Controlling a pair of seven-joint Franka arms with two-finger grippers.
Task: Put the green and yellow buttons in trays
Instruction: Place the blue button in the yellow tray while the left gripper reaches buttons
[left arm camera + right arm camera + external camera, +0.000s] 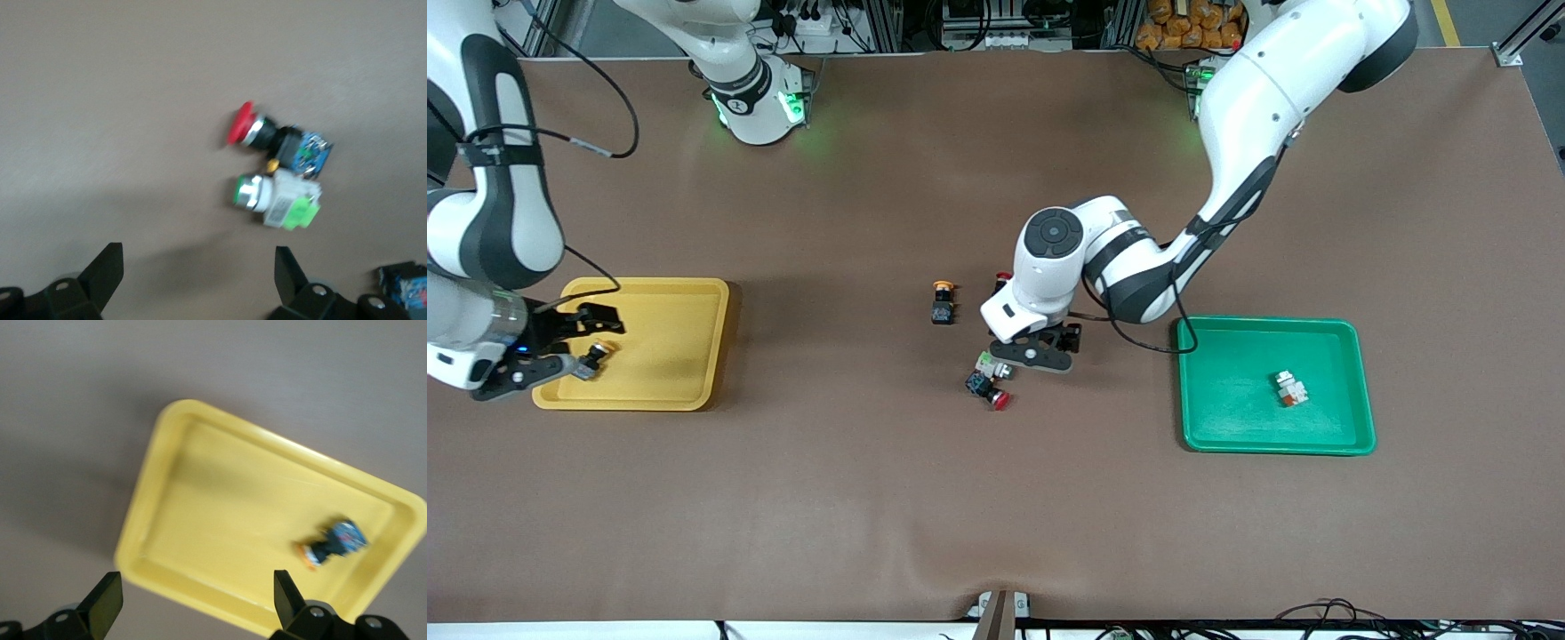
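Observation:
The yellow tray [685,347] lies toward the right arm's end and holds one black button with an orange-yellow cap [597,353]. My right gripper [585,342] hangs open and empty over that tray; the right wrist view shows the tray [200,487] and the button [331,545] below. The green tray [1245,418] holds a whitish-silver button [1289,388]. My left gripper [1037,349] is open and empty over mid-table, beside the whitish green-capped button [988,364], which also shows in the left wrist view [277,200]. A second yellow-capped button [943,302] lies on the table.
A black red-capped switch [987,389] touches the green-capped button on its side nearer the camera, and shows in the left wrist view [273,137]. Another red-capped switch [1003,280] is partly hidden by the left arm. The brown mat [996,516] covers the table.

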